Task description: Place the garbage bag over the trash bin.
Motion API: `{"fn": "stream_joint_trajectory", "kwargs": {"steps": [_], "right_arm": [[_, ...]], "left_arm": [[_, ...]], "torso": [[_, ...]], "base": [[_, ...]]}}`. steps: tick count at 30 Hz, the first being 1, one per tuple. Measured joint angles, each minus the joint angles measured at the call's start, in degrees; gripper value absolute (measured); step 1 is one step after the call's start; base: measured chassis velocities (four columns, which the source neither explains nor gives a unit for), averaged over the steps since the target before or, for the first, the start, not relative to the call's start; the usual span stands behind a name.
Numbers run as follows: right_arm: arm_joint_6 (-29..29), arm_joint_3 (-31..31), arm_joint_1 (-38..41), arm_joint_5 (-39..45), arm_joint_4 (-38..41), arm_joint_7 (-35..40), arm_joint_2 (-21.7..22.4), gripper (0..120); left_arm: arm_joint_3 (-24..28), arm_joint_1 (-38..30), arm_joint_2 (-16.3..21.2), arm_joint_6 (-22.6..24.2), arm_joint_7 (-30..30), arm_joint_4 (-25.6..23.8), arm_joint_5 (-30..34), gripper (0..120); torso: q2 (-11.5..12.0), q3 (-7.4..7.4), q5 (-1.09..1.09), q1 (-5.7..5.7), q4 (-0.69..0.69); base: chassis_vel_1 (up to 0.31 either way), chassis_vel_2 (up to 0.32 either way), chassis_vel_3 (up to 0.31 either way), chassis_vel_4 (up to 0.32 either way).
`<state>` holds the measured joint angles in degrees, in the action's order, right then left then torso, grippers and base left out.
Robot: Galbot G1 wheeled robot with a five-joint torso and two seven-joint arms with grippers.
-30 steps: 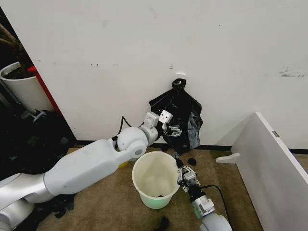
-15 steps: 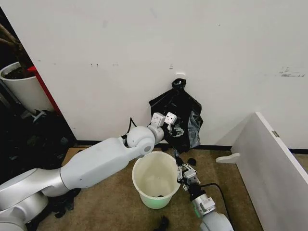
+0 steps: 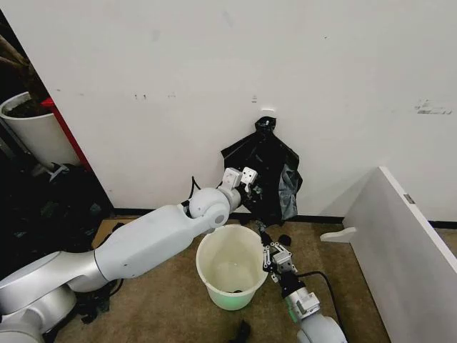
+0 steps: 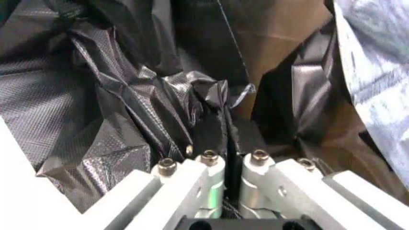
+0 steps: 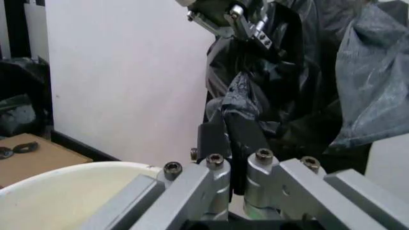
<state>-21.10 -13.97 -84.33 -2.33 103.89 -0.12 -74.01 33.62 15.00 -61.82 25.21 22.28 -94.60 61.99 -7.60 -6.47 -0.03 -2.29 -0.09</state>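
Nearest the camera, the right gripper (image 3: 267,246) sits just off the trash bin (image 3: 230,266)'s far-right rim, fingers pinched together on a black strip of the garbage bag (image 3: 265,177). You can see it well in the right wrist view, where the pads (image 5: 242,134) clamp a fold that runs up into the hanging plastic. That arm hasn't budged over the last second, so one corner stays anchored right by the rim

The bin itself is in the same spot on the brown floor (image 3: 150,307), mouth open, nothing draped over it yet

Further back is where the action is. The left gripper (image 3: 251,187) has slid forward and a little down over the last second, with the elbow swinging in over the bin's back rim. It's buried in the bag's front now, and the left wrist view shows its fingers (image 4: 211,132) closed on a crinkled pleat

The bag still hangs against the white wall (image 3: 214,78) from its knotted top

My read: both grippers have plastic now, so the right one looks ready to let go and take a new grip on the bag, though that hasn't started
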Motion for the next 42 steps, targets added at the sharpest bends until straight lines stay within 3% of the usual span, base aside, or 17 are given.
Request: {"fn": "stream_joint_trajectory", "kwargs": {"steps": [8, 15, 20, 22, 24, 25, 35, 42], "right_arm": [[0.8, -0.3, -0.7, 1.3, 1.6, 0.3, -0.1, 0], [2.0, -0.7, -5.3, 2.0, 7.4, -0.3, 2.9, 28], [2.2, -1.8, -8.4, 3.1, 10.3, -0.4, 3.9, 42], [2.5, -2.5, -9.4, 6.1, 11.7, -0.5, 4.2, 53], [2.6, -2.7, -9.3, 6.6, 11.8, -0.5, 4.1, 53], [3.2, -3.2, -8.2, 8.4, 11.7, -0.3, 3.9, 62], [12.4, -3.3, 3.9, 27.5, 5.6, -0.6, 4.5, 98], [15.8, -2.4, 10.6, 35.5, 2.0, -2.3, 6.4, 100]], "left_arm": [[-4.9, 5.3, 1.5, -6.1, 0.1, -3.2, -0.9, 0], [-9.6, 11.1, 2.2, -13.2, -0.2, -4.7, -2.0, 0], [-10.4, 11.7, 1.7, -14.3, -0.4, -4.1, -2.1, 0], [-10.8, 12.0, 1.5, -14.5, -0.4, -3.8, -2.1, 0], [-10.8, 12.0, 1.5, -14.5, -0.4, -3.7, -2.1, 0], [-10.8, 12.1, 1.6, -14.5, -0.4, -3.7, -2.2, 0], [-9.9, 12.0, 2.0, -14.4, -0.4, -3.5, -2.2, 0], [-9.7, 11.7, 1.9, -14.2, -0.3, -3.8, -2.2, 0]], "torso": [[0.0, 0.00, 0.00, 0.00, 0.00], [0.0, 0.01, 0.00, 0.00, 0.00], [0.0, 0.01, 0.00, 0.00, -0.01], [0.0, 0.01, 0.00, 0.00, -0.02], [0.0, 0.01, 0.00, 0.00, -0.01], [0.0, 0.00, 0.00, 0.00, -0.02], [0.0, 0.00, 0.01, 0.00, 0.00], [0.0, 0.00, 0.00, 0.00, 0.00]], "base": [[0.000, 0.000, 0.000, 0.000], [0.000, 0.000, 0.000, 0.000], [0.000, 0.000, 0.000, 0.000], [0.000, 0.000, 0.000, 0.000], [0.000, 0.000, 0.000, 0.000], [0.000, 0.000, 0.000, 0.000], [0.000, 0.000, 0.000, 0.000], [0.000, 0.000, 0.000, 0.000]]}}
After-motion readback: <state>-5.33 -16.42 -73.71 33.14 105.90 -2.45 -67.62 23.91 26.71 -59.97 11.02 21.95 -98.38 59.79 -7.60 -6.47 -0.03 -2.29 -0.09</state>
